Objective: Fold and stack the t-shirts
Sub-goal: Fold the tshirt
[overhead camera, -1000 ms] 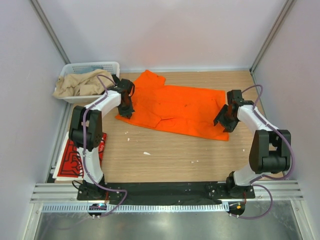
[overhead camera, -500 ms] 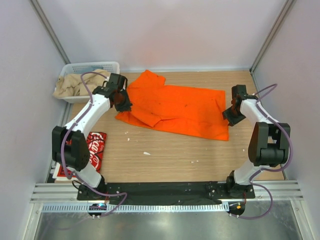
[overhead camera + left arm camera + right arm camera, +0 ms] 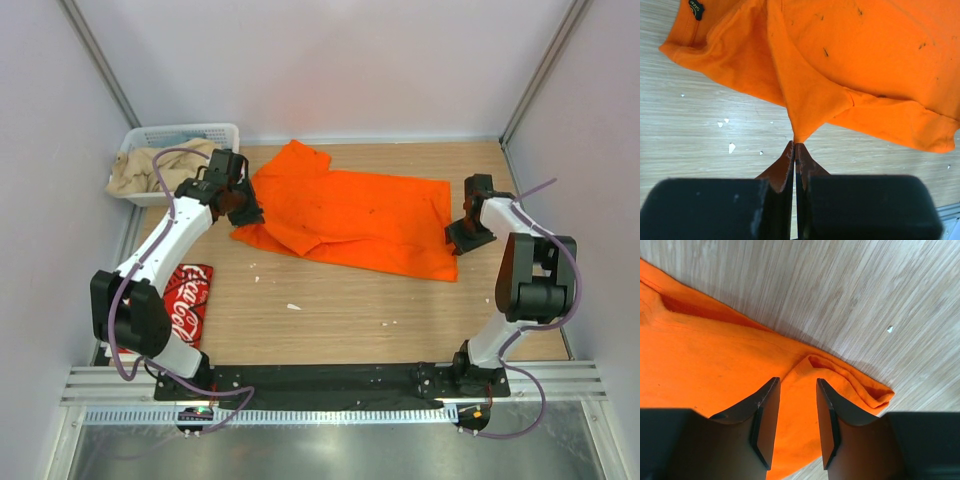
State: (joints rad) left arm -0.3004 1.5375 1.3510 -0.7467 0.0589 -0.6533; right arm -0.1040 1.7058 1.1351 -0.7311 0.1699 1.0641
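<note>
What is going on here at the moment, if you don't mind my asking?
Both arms are working on the orange t-shirt, which is spread out across the table. The left gripper is shut on a pinch of the shirt's left edge, drawing the cloth into a point. The right gripper is open, poised over the shirt's right corner. The red t-shirt lies at the near left, partly behind the left arm.

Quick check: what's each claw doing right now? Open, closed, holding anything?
Left claw: closed, pinching a fold of the orange t-shirt.
Right claw: open, fingers apart over the shirt's corner, gripping nothing.
</note>
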